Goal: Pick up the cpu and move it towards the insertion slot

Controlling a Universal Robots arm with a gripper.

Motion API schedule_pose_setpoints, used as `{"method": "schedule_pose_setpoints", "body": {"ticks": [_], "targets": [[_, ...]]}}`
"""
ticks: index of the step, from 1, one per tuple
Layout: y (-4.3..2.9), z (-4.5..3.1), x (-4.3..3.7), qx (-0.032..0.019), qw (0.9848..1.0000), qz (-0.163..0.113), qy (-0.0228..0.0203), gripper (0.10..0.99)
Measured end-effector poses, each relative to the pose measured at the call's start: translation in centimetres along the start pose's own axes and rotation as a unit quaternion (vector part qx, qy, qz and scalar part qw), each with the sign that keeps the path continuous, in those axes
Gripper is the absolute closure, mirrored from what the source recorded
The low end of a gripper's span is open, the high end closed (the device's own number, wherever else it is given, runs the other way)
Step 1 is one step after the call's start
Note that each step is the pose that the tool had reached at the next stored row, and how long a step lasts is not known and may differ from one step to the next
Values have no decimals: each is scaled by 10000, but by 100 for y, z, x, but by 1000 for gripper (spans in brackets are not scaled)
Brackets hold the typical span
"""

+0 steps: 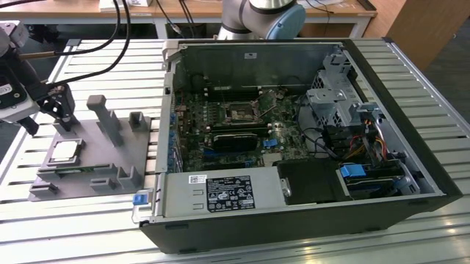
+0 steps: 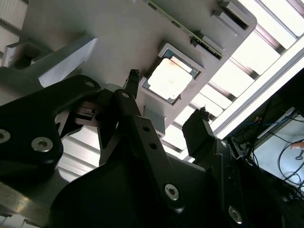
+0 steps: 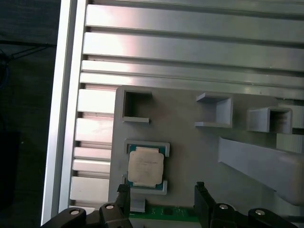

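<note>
The cpu, a flat square chip with a silvery top, lies in a shallow pocket of the grey fixture plate at the exterior view's left. Both wrist views show the cpu seated in that pocket. My gripper hangs just above the fixture and a little behind the chip. It is open, with nothing between its black fingers. In the first wrist view the gripper straddles the chip's near edge. The insertion slot, a dark socket with a metal frame, sits on the motherboard inside the open computer case.
The computer case lies open on the slatted aluminium table. Grey upright posts rise from the fixture close to the gripper. A green memory strip lies beside the chip. A long black card sits below the socket. The arm's base stands behind the case.
</note>
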State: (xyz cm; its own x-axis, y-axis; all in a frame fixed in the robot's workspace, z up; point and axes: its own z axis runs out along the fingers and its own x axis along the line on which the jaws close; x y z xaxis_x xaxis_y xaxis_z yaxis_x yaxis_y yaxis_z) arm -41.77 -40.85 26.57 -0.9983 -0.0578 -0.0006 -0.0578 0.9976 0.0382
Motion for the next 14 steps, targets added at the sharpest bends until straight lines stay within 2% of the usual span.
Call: {"method": "schedule_pose_setpoints", "body": {"ticks": [14], "targets": [[-4,116,4,0,10000,0,0,439]]}}
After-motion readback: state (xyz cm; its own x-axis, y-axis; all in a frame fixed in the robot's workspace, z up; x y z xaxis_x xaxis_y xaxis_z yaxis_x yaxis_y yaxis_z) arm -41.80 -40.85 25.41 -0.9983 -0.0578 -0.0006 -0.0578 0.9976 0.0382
